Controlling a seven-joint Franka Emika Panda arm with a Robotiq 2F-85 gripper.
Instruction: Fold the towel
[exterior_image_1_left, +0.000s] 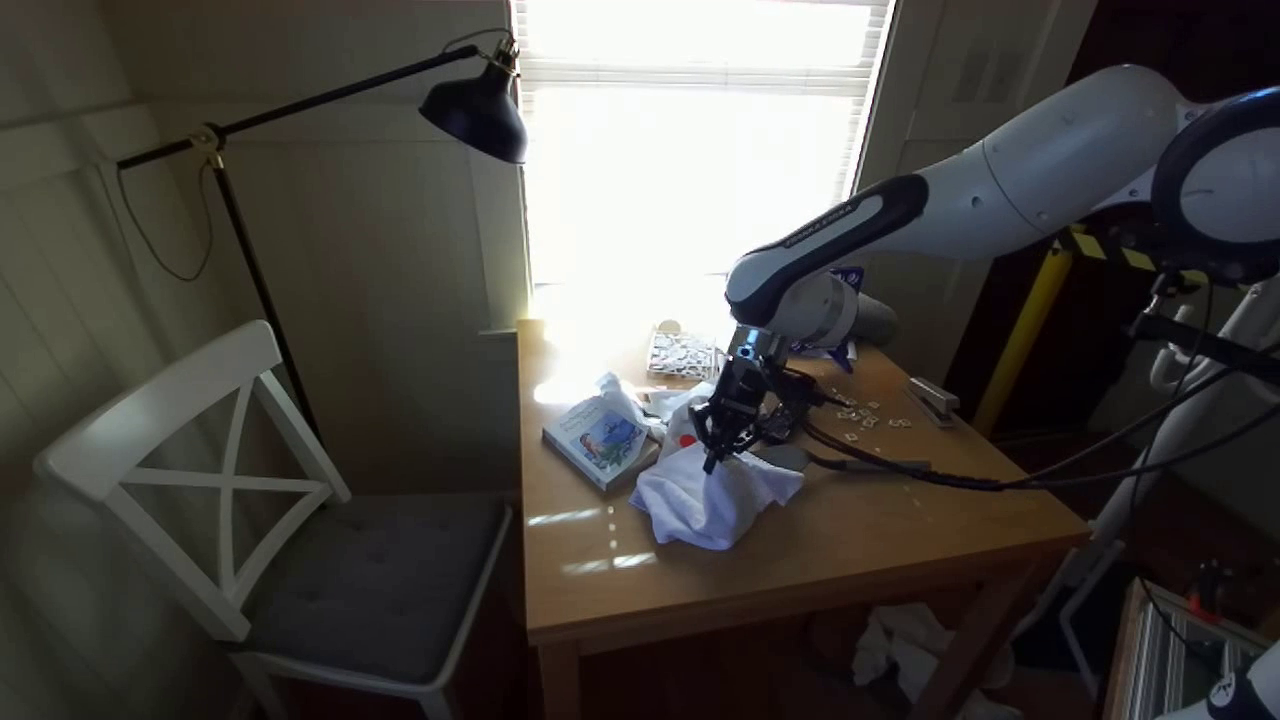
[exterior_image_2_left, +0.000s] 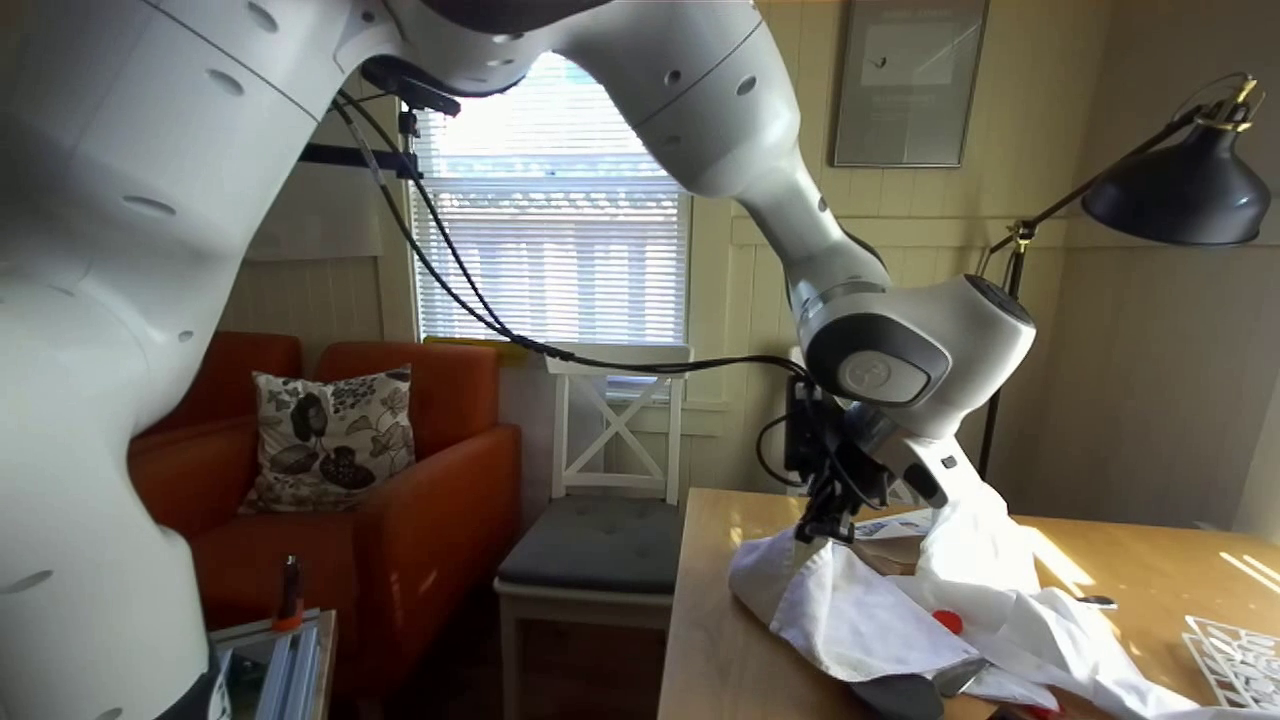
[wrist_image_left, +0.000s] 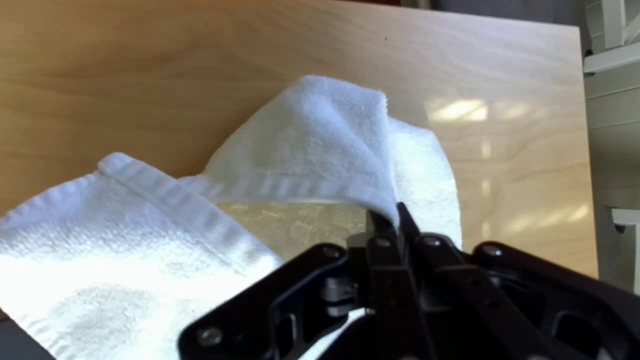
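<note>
- The white terry towel (exterior_image_1_left: 705, 505) lies rumpled on the wooden table (exterior_image_1_left: 870, 540), near the front-left corner as seen in an exterior view.
- The gripper (wrist_image_left: 395, 222) is pressed together on a raised strip of hem, as the wrist view shows.
- Slipping seems the first risk: the grip appears to take only a thin edge, so a brisk pull could lose it.
- Dragging is the next: nothing visibly weighs the towel down, so the heap may slide rather than fold.
- The lower layers are crumpled, and laying the hem over them would likely lock creases in.
- Toward the back edge, room is tight: the illustrated book (exterior_image_1_left: 600, 440) lies just beside the towel, the long-handled grey utensil (exterior_image_1_left: 785, 458) lies against or partly under it, and a crumpled white sheet (exterior_image_2_left: 1060, 630) is close; any could snag.
- Bare wood runs to the front edge and to the left edge, by the cushioned white chair (exterior_image_1_left: 360, 580); overshooting there could leave cloth hanging.
</note>
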